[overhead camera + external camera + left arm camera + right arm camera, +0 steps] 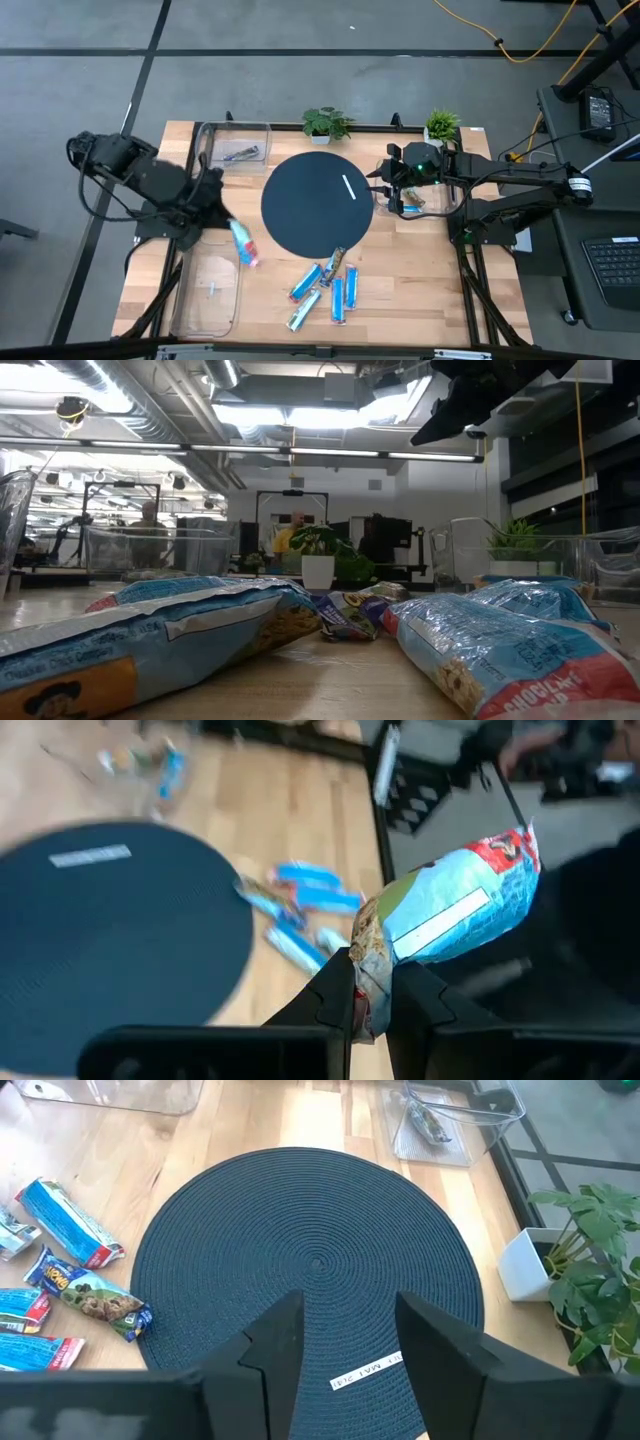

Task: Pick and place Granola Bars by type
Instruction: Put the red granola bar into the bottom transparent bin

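Note:
My left gripper (225, 222) is at the table's left side, beside the dark round mat (318, 203), shut on a blue granola bar (243, 243). The bar juts out past the fingers in the left wrist view (455, 905). Several more blue and silver bars (325, 288) lie flat on the wood near the front edge. One bar (241, 154) lies in the far left bin, two more in the right bin. My right gripper (345, 1345) hovers open at the mat's right edge, nothing between its fingers. My left gripper pinches the bar's crimped end seal (370, 965) between its two fingers (335, 1000). The rest of the wrapper sticks out beyond the fingertips, tilted, and is lifted clear of the table.
Clear plastic bins stand at the far left (235, 135), near left (208, 290) and right (440, 205). Two potted plants (327, 124) (441, 124) stand along the far edge. A white label (348, 187) lies on the mat. In the low view, bars (150, 630) (510, 640) fill the foreground.

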Robot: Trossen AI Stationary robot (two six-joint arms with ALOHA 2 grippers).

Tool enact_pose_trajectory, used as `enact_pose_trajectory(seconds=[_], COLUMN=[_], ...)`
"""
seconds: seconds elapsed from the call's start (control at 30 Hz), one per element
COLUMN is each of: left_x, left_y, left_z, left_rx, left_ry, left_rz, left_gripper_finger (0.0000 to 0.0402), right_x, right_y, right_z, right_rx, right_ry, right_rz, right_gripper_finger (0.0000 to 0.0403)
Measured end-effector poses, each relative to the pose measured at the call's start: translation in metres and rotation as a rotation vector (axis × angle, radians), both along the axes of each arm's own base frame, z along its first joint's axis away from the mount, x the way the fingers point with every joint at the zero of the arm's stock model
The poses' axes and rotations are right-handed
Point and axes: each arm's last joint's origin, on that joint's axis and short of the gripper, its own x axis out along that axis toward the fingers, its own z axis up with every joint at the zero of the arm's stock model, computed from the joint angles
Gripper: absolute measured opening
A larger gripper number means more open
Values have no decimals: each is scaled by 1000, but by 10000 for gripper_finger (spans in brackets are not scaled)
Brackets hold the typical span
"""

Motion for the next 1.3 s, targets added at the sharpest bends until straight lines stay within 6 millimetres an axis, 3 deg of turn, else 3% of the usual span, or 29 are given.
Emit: enact_pose_trajectory(seconds=[0.43, 0.7, 0.9, 1.3], left_x=[-36, -58, -60, -56], left_y=[-47, -77, -86, -85], left_z=[-7, -54, -80, -112], left_rx=[-80, -29, -55, 35], left_ry=[104, 198, 152, 180], left_rz=[-192, -199, -119, -52], left_gripper_finger=[24, 24, 24, 24], right_x=[-4, -4, -4, -4], right_y=[1, 1, 1, 1], right_z=[-6, -6, -6, -6], right_rx=[80, 96, 84, 72], right_ry=[60, 59, 61, 63], right_rz=[-51, -62, -54, -44], right_gripper_finger=[162, 162, 162, 162])
